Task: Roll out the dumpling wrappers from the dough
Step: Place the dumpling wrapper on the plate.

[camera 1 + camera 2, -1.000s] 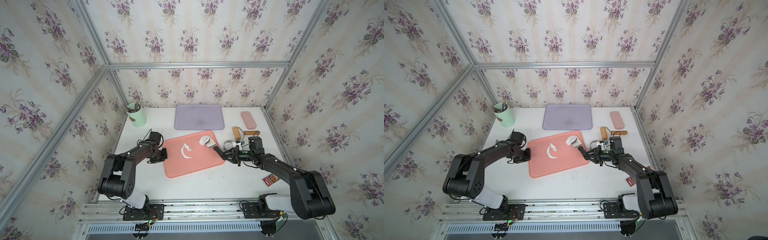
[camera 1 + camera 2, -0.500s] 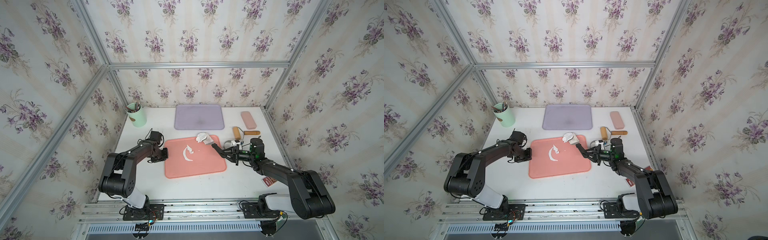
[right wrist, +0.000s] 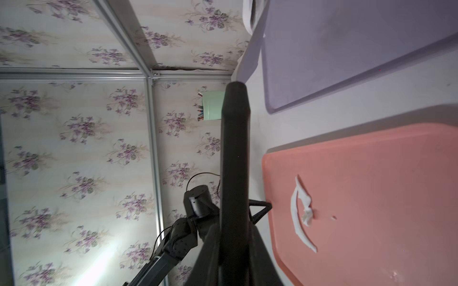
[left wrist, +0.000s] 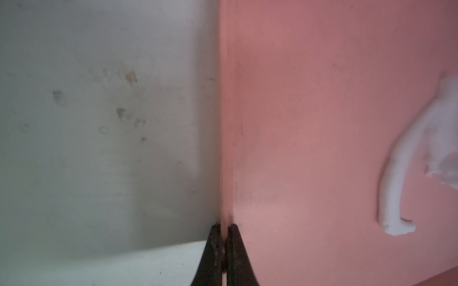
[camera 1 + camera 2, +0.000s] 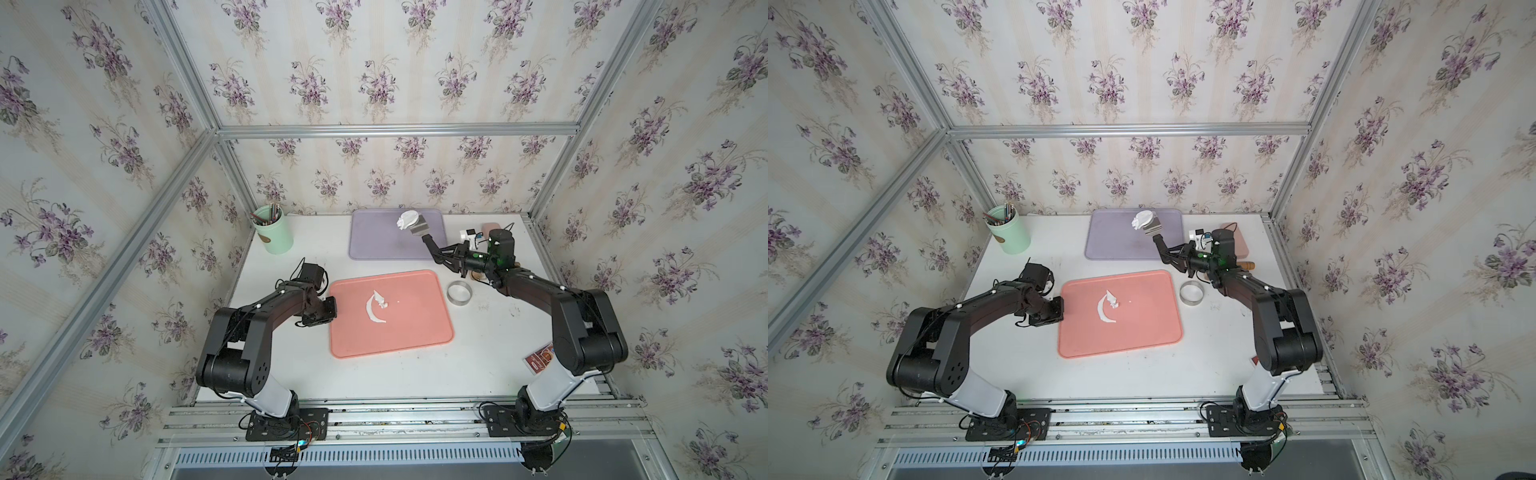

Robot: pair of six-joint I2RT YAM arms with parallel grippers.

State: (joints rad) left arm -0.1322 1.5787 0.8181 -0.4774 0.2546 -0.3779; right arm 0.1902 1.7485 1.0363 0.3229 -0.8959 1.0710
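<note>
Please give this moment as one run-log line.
left pincer: shut on pink tray | right pincer: grips scraper | wrapper: on scraper over purple tray | scrap: on pink tray

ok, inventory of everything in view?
table: 1, white, underneath
pink tray: 1, pink, centre
dough scrap: 1, white, on pink tray
purple tray: 1, purple, back
dumpling wrapper: 1, white, on scraper over purple tray
scraper: 1, metal-and-black, in right gripper
ring cutter: 1, metal, right of pink tray
cup: 1, green, back left
block: 1, pink, back right
wooden handle: 1, brown, near block
card: 1, red-brown, front right
left gripper: 1, black, shut on pink tray
right gripper: 1, black, shut on scraper
</note>
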